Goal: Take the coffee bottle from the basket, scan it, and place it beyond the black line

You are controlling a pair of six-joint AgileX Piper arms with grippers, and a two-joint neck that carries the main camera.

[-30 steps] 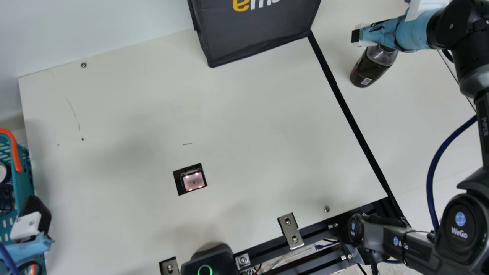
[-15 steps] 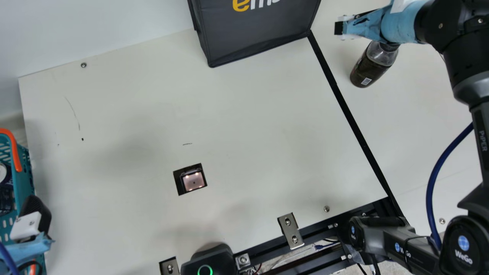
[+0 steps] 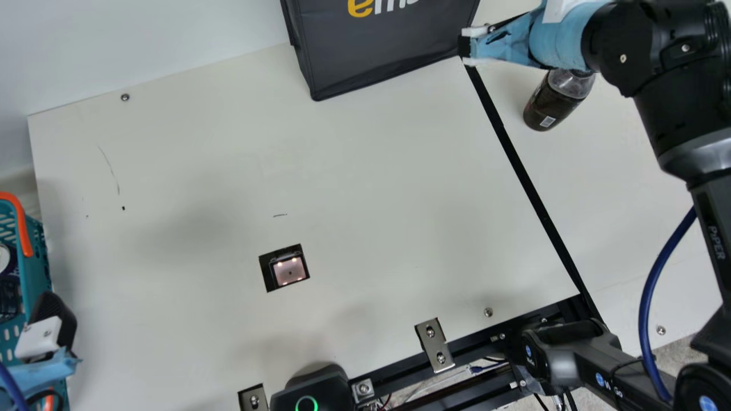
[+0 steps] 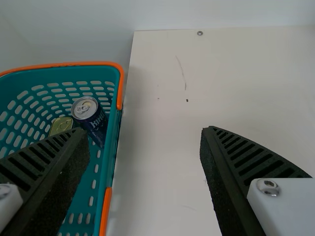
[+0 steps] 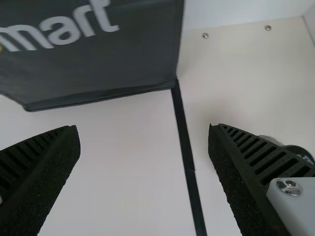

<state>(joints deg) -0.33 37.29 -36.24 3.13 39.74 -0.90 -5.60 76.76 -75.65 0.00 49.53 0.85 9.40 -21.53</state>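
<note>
Across the cream table (image 3: 371, 171), your coffee bottle (image 3: 548, 105) sits beyond the black line (image 3: 530, 185); your left gripper (image 3: 48, 334), by the teal basket (image 3: 39, 262), and right gripper (image 3: 465, 45) both have jaws spread wide.

table (image 3: 371, 171): smooth, matt | basket (image 4: 112, 142): plastic | bottle (image 3: 555, 104): glossy | can (image 4: 93, 122): metal

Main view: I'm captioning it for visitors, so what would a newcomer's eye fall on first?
Probably the black line slanting across the table, with the coffee bottle to its right, partly covered by the right arm. Next, the lit scanner, below and left of centre. Then the dark bag at the top edge and the teal basket at the left.
</note>
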